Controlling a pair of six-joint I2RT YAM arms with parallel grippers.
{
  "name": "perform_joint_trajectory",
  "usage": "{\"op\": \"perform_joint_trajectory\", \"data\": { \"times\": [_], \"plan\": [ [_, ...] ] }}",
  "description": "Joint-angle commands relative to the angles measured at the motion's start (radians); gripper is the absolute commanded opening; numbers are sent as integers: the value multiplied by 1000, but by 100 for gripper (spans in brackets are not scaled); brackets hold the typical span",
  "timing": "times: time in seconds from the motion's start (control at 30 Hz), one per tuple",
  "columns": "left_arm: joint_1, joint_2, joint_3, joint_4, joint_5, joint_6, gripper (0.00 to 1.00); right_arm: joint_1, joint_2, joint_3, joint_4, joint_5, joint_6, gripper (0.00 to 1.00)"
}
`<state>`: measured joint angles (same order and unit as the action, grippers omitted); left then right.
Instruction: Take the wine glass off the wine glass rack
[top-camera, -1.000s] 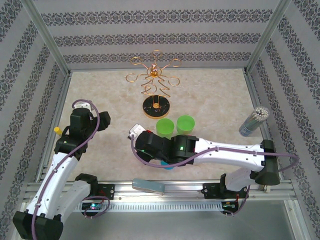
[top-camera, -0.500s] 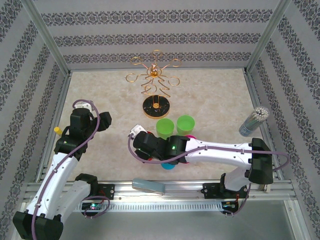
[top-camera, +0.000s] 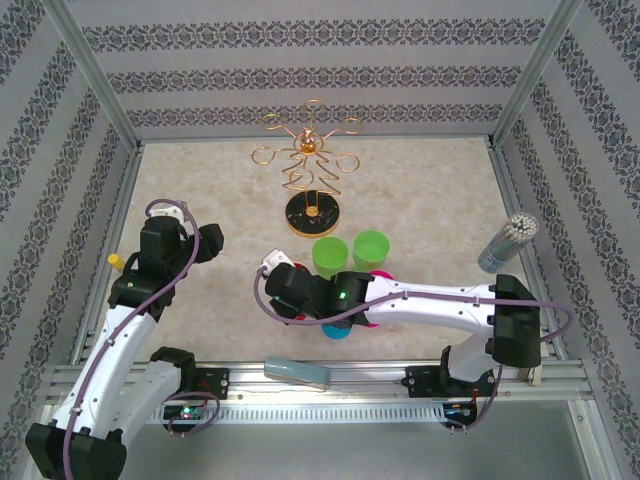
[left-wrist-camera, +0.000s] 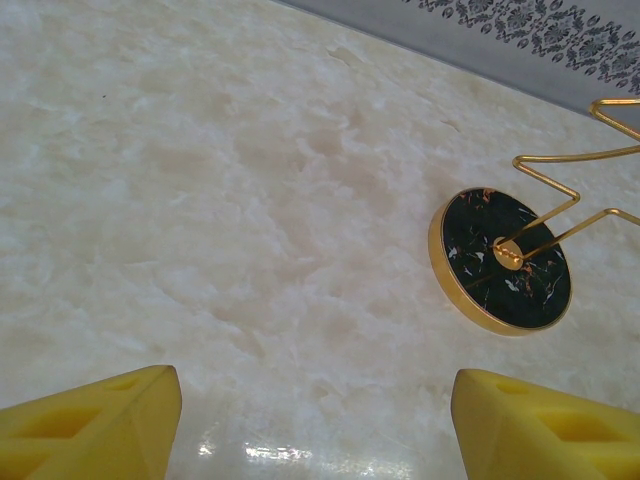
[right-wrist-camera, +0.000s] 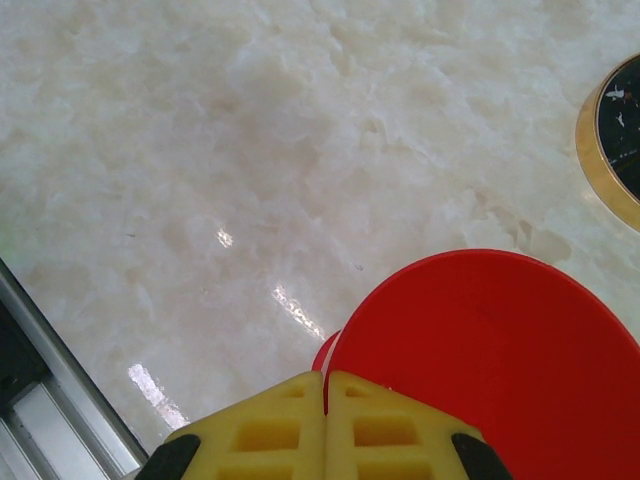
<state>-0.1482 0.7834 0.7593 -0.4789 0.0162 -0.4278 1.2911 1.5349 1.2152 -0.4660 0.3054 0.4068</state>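
The wine glass rack (top-camera: 310, 165), a gold wire stand with curled loops on a round black base (left-wrist-camera: 500, 260), stands at the back middle of the table with nothing hanging on it. My right gripper (right-wrist-camera: 325, 378) is shut on the thin rim of a red wine glass (right-wrist-camera: 490, 350), held low over the marble table; a smaller red part peeks out beneath the bowl. From above, the right wrist (top-camera: 290, 290) hides part of the glass. My left gripper (left-wrist-camera: 315, 420) hovers open over bare table at the left (top-camera: 205, 242), with nothing between its yellow fingers (left-wrist-camera: 90, 425).
Two green cups (top-camera: 329, 252) (top-camera: 370, 246) stand just in front of the rack base, close to the right arm. A blue cup (top-camera: 337, 333) sits under that arm. A holder of sticks (top-camera: 508, 240) stands at the right wall. A grey-blue block (top-camera: 297, 373) lies on the front rail.
The right arm has shifted slightly left, its elbow drawing in, still shut on the red glass. The left arm has not moved.
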Motion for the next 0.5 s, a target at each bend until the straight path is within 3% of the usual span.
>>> {"op": "perform_joint_trajectory", "data": {
  "times": [0.0,0.3,0.47],
  "plan": [
    [15,-6,6,14,7,-8,72,-5,4,-20,17,42,20,3],
    [15,1,16,16,0,-5,72,-6,-23,-27,24,55,21,25],
    [15,-1,16,10,2,-2,72,-4,-57,-14,20,58,14,33]
  ]
}}
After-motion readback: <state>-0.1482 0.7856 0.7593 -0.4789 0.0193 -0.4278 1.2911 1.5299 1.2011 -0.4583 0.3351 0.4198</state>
